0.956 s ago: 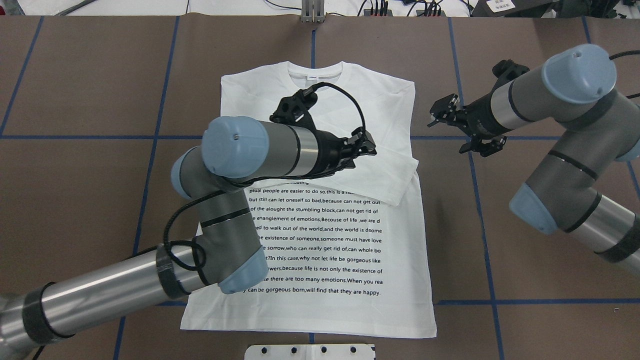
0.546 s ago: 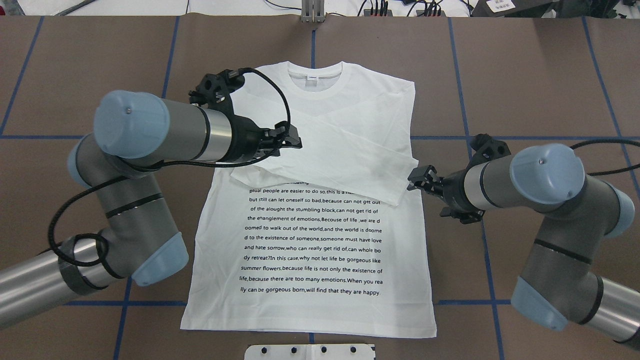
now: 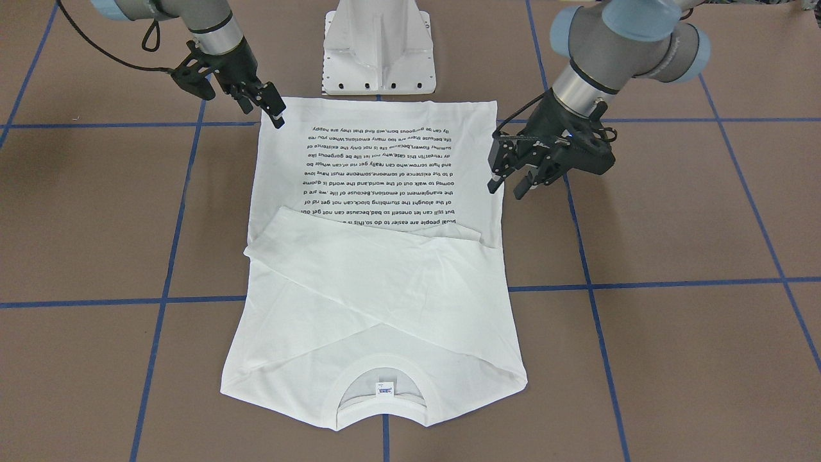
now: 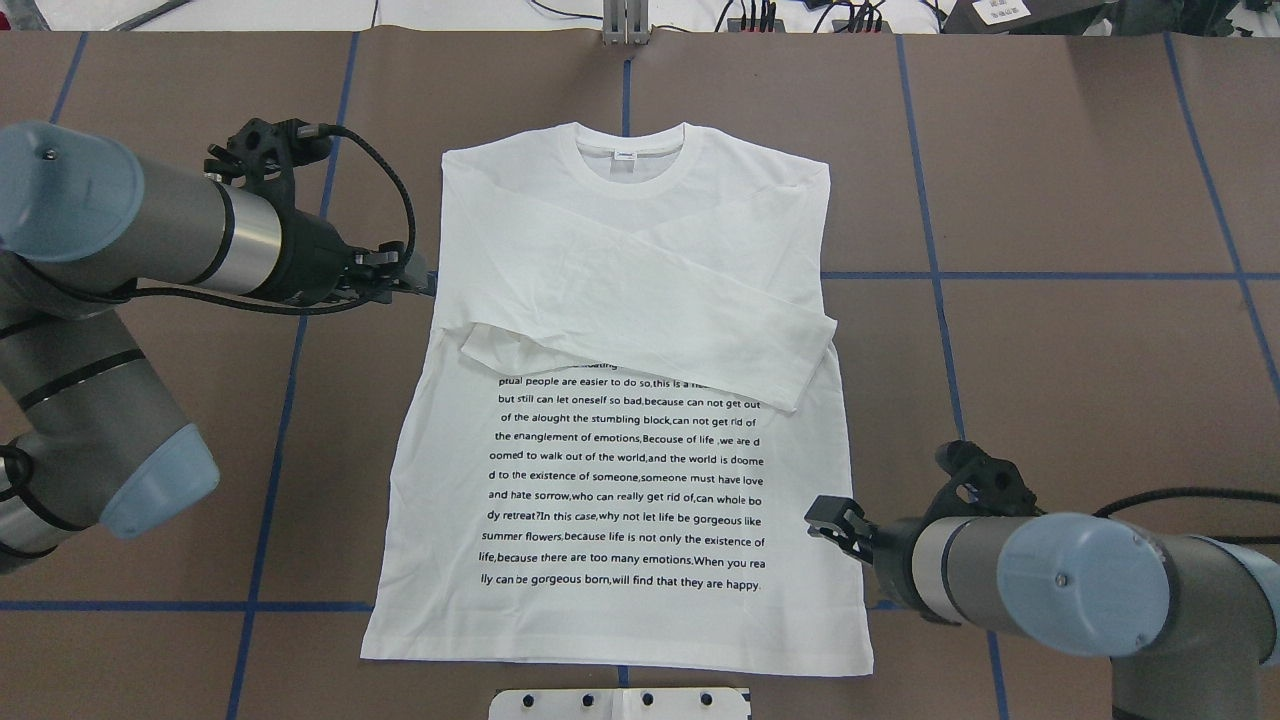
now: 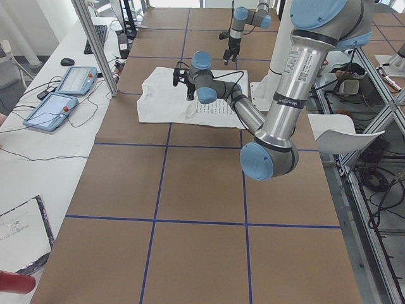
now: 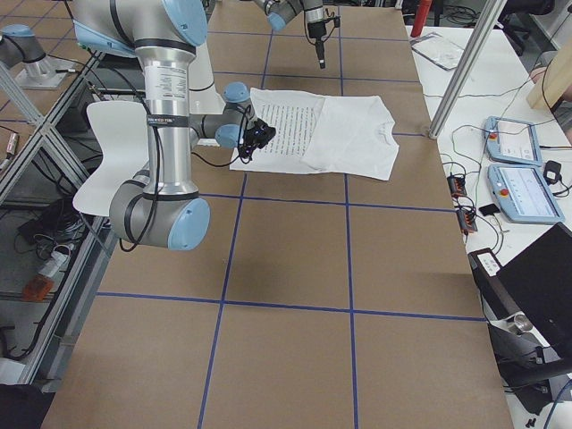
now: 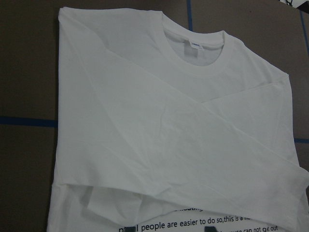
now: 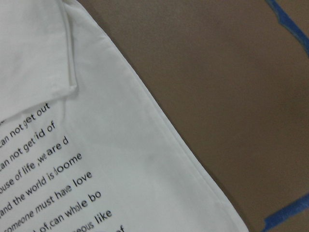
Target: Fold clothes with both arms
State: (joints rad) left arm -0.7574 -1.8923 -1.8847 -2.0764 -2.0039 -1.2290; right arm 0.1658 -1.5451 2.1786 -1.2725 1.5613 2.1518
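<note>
Brown bench (image 4: pixel 1050 180) crossed by blue tape lines (image 4: pixel 1100 275) carries the shirt (image 4: pixel 820 480), laid flat at its middle, print side up, collar (image 4: pixel 630 188) away from me. Its hem stops just short of the pedestal (image 4: pixel 620 703), which the overhead view cuts off. Both sleeves (image 4: pixel 700 320) lie crossed over the chest and hide the top of the print (image 4: pixel 625 480); the first line showing is half covered. The collar's label (image 3: pixel 383 389) is too small to read.

My left hand (image 4: pixel 420 282) hangs just beside the shirt's left edge at sleeve height, fingers spread, holding nothing; it is well clear of the cloth. My right hand (image 4: pixel 828 518) is over the right edge near the hem corner. Its fingers overlap from where the cameras sit, so I cannot tell if they are apart or together. Neither wrist view shows my fingers clearly.
</note>
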